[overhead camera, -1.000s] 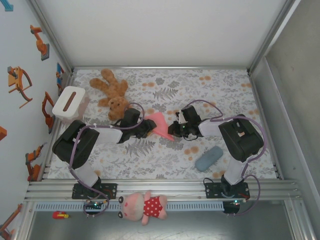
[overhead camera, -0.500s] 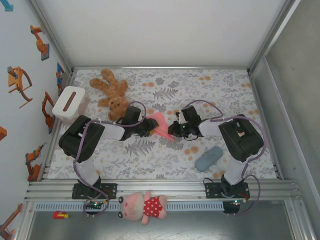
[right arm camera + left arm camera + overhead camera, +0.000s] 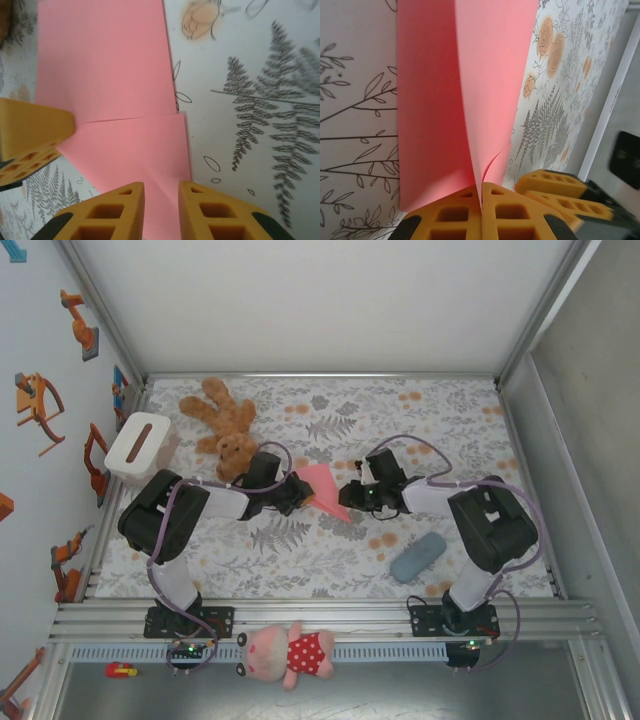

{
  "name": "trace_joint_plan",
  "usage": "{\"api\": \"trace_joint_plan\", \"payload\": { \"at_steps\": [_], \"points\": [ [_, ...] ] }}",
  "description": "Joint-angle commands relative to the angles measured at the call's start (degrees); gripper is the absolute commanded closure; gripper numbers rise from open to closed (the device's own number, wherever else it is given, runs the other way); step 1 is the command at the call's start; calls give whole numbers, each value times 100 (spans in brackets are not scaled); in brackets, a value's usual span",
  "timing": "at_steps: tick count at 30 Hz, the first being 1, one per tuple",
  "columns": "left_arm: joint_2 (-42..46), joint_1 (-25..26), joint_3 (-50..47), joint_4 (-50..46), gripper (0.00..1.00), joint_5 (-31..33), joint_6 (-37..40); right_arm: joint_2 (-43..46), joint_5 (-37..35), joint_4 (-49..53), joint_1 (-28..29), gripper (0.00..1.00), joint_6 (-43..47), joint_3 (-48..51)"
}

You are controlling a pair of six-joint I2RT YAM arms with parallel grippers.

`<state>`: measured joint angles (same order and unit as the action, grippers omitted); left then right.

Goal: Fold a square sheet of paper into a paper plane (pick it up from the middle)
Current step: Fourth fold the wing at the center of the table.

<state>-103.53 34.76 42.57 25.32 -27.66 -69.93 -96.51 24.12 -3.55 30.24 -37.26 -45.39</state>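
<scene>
On the left, left gripper [image 3: 481,187] clenched on the near edge of the square sheet of paper [image 3: 435,100], two pink layers meeting at the pinch and a small curl beside it. Sheet lying mid-table on the flowered cloth [image 3: 450,420], between the two grippers, partly folded, with a crease across it. On the right, right gripper [image 3: 161,187] parted, fingers straddling the paper's edge without squeezing it.

Likely step: setting a fold. Hold the left pinch firm as an anchor, line up the edges before pressing, and run the right fingers along the crease, not across it, to avoid dragging the thin sheet.

Containers: far left, white tissue box [image 3: 138,445], slot on top, contents impossible to tell. To the right, grey-blue pouch [image 3: 418,556], contents hidden.
</scene>
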Motion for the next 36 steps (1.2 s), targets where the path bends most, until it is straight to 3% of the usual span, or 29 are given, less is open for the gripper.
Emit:
{"api": "trace_joint_plan", "payload": {
  "at_steps": [1,3,4,7,13,18,26,36],
  "points": [
    [62,-31,178,-256,96,51,153,621,-844,483,-19,65,662,-42],
    [162,-32,232,-444,96,146,197,884,-1265,610,32,58,946,6],
    [197,-25,267,-540,96,182,212,993,-1462,663,62,46,1062,32],
    [289,-7,391,-828,96,285,244,1256,-2016,807,198,40,1377,63],
    [259,48,704,-1476,96,437,255,1285,-2640,718,956,49,2070,49],
    [178,56,884,-1839,96,474,217,679,-2733,679,1511,58,2358,-257],
    [164,57,1046,-2056,96,408,242,-59,-2878,744,1775,58,2568,-728],
    [180,56,1190,-2233,95,309,252,-310,-2904,540,1810,61,2790,-708]
  ]
}}
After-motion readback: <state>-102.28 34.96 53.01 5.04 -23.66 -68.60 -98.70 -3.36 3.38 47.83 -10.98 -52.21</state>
